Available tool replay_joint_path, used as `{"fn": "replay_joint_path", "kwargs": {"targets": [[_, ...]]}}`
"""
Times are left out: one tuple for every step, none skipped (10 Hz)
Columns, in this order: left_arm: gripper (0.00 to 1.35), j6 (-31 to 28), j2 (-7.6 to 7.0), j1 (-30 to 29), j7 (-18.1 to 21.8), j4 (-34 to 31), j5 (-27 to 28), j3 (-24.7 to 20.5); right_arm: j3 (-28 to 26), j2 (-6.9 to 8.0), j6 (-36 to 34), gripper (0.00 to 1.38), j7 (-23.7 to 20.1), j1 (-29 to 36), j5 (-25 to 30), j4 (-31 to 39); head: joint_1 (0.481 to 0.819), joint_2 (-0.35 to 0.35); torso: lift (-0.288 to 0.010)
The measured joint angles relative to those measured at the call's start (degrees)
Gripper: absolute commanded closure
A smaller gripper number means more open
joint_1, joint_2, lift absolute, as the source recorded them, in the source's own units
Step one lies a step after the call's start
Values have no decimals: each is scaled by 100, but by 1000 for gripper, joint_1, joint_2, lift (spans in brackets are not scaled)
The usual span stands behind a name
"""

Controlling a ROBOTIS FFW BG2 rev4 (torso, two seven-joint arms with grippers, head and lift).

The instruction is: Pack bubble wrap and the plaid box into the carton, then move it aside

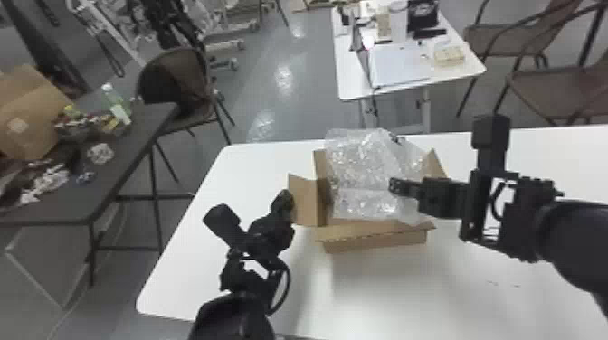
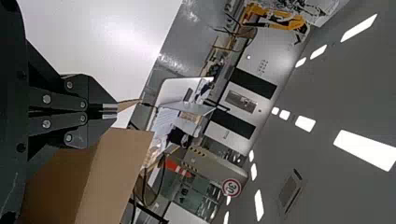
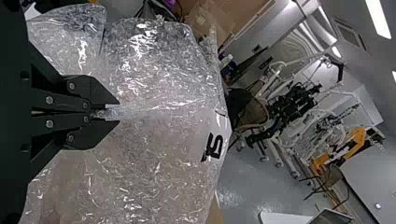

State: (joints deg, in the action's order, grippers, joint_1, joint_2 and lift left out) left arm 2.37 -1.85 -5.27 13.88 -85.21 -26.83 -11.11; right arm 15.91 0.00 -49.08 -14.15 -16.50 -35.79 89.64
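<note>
Two grippers, head view: the left gripper (image 1: 283, 199) is at the carton's left flap (image 1: 304, 199); the right gripper (image 1: 394, 185) is over the carton, at the bubble wrap (image 1: 362, 167).
Carton, head view: on the white table (image 1: 384, 289), top open, flaps spread; plain brown cardboard (image 1: 375, 242), boxy, with straight folded edges.
Bubble wrap, head view: a loose, clear, crumpled heap in and over the carton's mouth, standing above the rim and catching bright glints.
Packing so far: the wrap looks partly in and needs pressing down; whether the plaid box is already inside or under it, I cannot tell.
Still to do: settle the wrap, make sure of the plaid box, then move the carton aside; for now it sits between the two arms.
Left fingers, left wrist view: pressed nearly together, with a thin cardboard strip (image 2: 127, 105) at the tips, most likely the left flap pinched edge-on.
Cardboard, left wrist view: matt, flat panels (image 2: 114, 172) beside the gripper, in lighter and darker brown.
Right fingers, right wrist view: closed on a gathered fold of bubble wrap.
Film, right wrist view: thin, shiny, wrinkled, with fine bubbles, broad soft folds and some black print (image 3: 214, 147).
</note>
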Motion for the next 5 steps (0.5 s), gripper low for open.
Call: {"fn": "replay_joint_path", "kwargs": {"targets": [[1211,17,-29,1,0,-4,-33,15,0,1,-101,1213,17,-54,198,-98,695,350,-65],[1211,31,-50,20,0,-9,-51,52,21,1,-129,1168,-39,-150,256,-375,695,350,-65],[1211,40,-58,43,0,-10,-62,93,107,1,86,889,-317,-249,254,-801,695,350,-65],[1211,41,-61,61,-1,-10,-68,122,220,1,472,507,-538,-312,252,-1211,695,350,-65],[1211,40,-61,65,-1,-10,-86,133,291,1,692,237,-563,-319,407,-1366,695,350,-65]]}}
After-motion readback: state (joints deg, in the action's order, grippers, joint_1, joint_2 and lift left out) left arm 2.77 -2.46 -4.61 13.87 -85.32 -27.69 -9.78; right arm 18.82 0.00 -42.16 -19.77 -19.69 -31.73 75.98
